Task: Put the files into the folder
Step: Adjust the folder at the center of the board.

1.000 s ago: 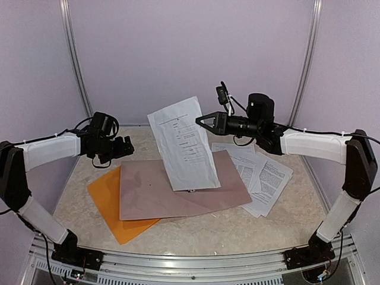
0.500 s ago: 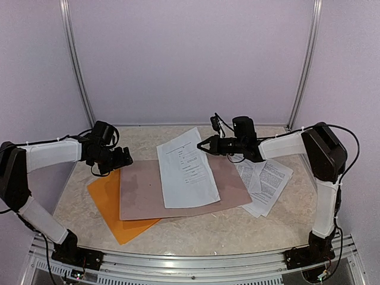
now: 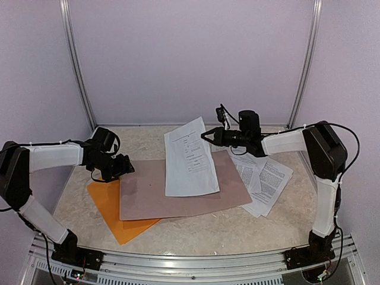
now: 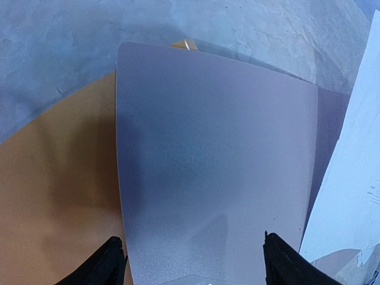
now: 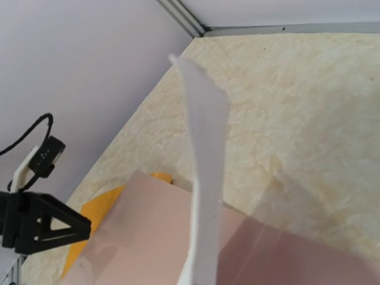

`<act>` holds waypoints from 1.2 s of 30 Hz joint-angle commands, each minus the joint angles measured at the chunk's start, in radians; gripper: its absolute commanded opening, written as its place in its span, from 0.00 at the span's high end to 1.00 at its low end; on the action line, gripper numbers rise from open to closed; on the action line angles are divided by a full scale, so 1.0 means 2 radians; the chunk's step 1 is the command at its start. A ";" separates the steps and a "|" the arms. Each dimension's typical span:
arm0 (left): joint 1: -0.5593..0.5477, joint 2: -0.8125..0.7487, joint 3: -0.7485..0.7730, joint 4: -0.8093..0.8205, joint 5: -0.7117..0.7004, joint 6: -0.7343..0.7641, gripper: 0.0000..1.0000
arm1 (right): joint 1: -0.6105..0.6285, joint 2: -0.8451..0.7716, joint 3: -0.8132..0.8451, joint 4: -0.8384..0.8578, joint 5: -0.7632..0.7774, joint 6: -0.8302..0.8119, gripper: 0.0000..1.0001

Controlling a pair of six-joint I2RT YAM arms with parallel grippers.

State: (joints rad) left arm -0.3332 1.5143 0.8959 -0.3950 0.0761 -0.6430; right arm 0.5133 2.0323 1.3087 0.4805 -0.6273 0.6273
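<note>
My right gripper point(image 3: 206, 135) is shut on the far right edge of one white printed sheet point(image 3: 190, 157). The sheet slopes down onto the grey-brown board point(image 3: 178, 193). In the right wrist view the sheet point(image 5: 208, 178) shows edge-on and my fingers are hidden. Several more sheets point(image 3: 264, 178) lie at the right. The orange folder point(image 3: 110, 202) lies flat, mostly under the board's left part. My left gripper point(image 3: 122, 166) is open at the board's left edge. In the left wrist view its fingertips point(image 4: 113, 264) stand wide apart over the board point(image 4: 208, 148) and folder point(image 4: 53, 196).
The booth's lilac walls and metal posts close in the back and sides. The beige tabletop point(image 3: 237, 225) shows in front of the board. The left arm's gripper point(image 5: 41, 228) appears in the right wrist view at lower left.
The right gripper brought the held sheet down from hanging upright to resting on the board, then shifted it slightly back. The left gripper moved down to the board's left edge.
</note>
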 commanded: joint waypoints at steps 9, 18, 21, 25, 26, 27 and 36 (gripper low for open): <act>0.004 -0.003 -0.049 0.016 0.028 -0.036 0.28 | -0.004 -0.031 -0.027 -0.001 0.003 -0.016 1.00; 0.007 -0.003 -0.073 0.075 0.092 -0.028 0.44 | -0.005 -0.031 -0.030 0.001 0.003 -0.013 1.00; 0.007 -0.008 -0.065 0.086 0.112 0.001 0.61 | -0.005 -0.037 -0.031 -0.008 0.011 -0.018 1.00; 0.007 0.006 -0.027 0.065 0.145 0.048 0.89 | -0.007 -0.049 -0.030 -0.024 0.023 -0.028 1.00; 0.007 0.016 -0.015 0.056 0.154 0.058 0.95 | -0.008 -0.054 -0.030 -0.030 0.027 -0.032 1.00; 0.007 0.023 -0.003 0.047 0.163 0.068 0.99 | -0.008 -0.058 -0.029 -0.036 0.031 -0.035 1.00; 0.004 0.081 0.074 -0.005 0.265 0.139 1.00 | -0.019 -0.107 -0.038 -0.089 0.070 -0.058 1.00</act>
State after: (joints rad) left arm -0.3248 1.6310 1.0054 -0.3279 0.4721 -0.4644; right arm 0.4992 1.8889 1.2598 0.3710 -0.5388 0.5423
